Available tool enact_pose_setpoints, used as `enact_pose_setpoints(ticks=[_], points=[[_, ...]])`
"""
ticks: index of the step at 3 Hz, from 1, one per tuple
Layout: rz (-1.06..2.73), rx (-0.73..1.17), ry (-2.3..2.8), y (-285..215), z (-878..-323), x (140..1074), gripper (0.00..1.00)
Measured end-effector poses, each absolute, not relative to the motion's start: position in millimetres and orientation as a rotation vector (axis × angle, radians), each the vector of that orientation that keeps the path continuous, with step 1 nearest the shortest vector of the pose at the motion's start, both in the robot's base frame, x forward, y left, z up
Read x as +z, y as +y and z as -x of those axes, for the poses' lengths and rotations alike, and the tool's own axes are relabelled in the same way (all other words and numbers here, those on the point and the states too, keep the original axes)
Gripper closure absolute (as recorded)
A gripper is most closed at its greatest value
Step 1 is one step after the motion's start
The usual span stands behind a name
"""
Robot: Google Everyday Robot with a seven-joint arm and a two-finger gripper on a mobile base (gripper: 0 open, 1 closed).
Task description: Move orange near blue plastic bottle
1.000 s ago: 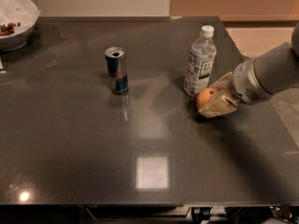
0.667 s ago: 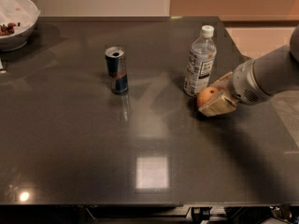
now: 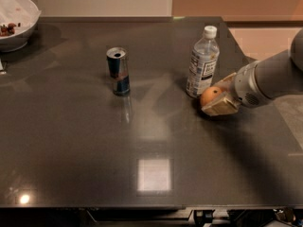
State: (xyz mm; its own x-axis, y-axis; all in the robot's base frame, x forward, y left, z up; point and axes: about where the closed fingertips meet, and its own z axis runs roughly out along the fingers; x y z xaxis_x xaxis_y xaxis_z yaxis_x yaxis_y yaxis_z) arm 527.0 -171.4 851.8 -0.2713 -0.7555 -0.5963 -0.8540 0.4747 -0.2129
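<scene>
The orange [image 3: 209,96] is round and sits low at the dark table [image 3: 94,150], just right of the base of the blue plastic bottle [image 3: 202,62]. The bottle stands upright, clear and bluish with a white cap and a white printed label. My gripper [image 3: 215,100] reaches in from the right on a grey arm [image 3: 270,82]. Its pale fingers [image 3: 220,107] sit on either side of the orange, opening. The orange is about a finger's width from the bottle.
A blue and silver can [image 3: 119,71] stands upright left of the bottle, mid-table. A white bowl [image 3: 16,22] with dark bits sits at the far left corner. The table's right edge runs close behind the arm.
</scene>
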Motion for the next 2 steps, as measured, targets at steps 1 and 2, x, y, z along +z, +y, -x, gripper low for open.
enact_pose_setpoints(ticks=[1,2], points=[[1.331,0.197,2.077,-169.9,-526.6,852.2,0.00],[1.331,0.197,2.077,-169.9,-526.6,852.2,0.00]])
